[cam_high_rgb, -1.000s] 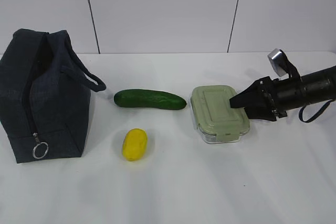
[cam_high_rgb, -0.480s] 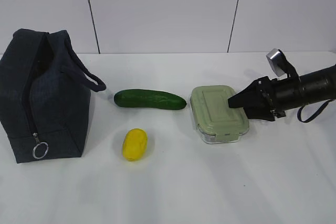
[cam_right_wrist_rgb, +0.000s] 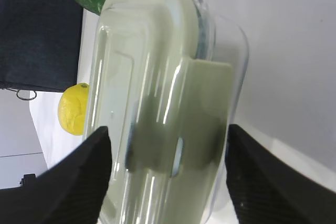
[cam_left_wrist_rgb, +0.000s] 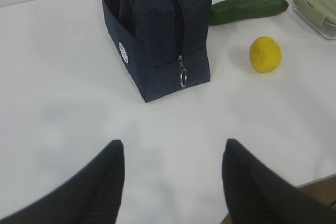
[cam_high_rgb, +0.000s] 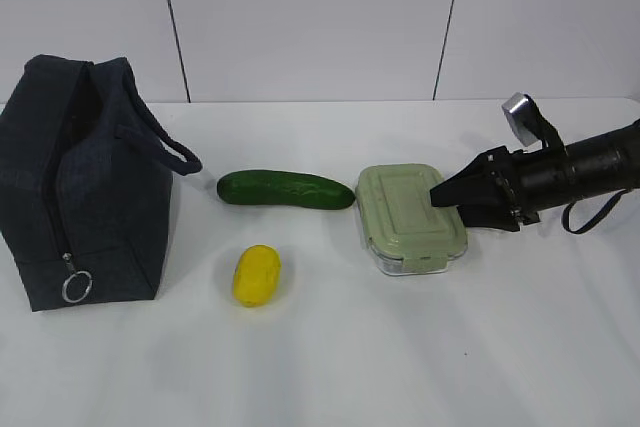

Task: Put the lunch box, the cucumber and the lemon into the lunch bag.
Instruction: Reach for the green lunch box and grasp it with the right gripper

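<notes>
The lunch box (cam_high_rgb: 405, 212), clear glass with a sage-green lid, sits right of centre on the white table. My right gripper (cam_high_rgb: 437, 197) comes in from the right, turned on its side, and is open around the box's right end. In the right wrist view its fingers (cam_right_wrist_rgb: 167, 128) straddle the lunch box (cam_right_wrist_rgb: 157, 77). The cucumber (cam_high_rgb: 285, 189) lies left of the box, and the lemon (cam_high_rgb: 257, 274) lies in front of it. The navy lunch bag (cam_high_rgb: 85, 197) stands at the far left. My left gripper (cam_left_wrist_rgb: 173, 142) hangs open and empty over bare table in front of the lunch bag (cam_left_wrist_rgb: 152, 30).
The bag's zipper ring (cam_high_rgb: 77, 287) hangs at its front lower corner, and its loop handle (cam_high_rgb: 170, 147) sticks out toward the cucumber. The table's near edge (cam_left_wrist_rgb: 315, 182) shows beside my left gripper. A white panelled wall closes the back.
My right gripper has moved a little to the left, and the lunch box has shifted left with it. The cucumber, lemon and bag have stayed in place.
</notes>
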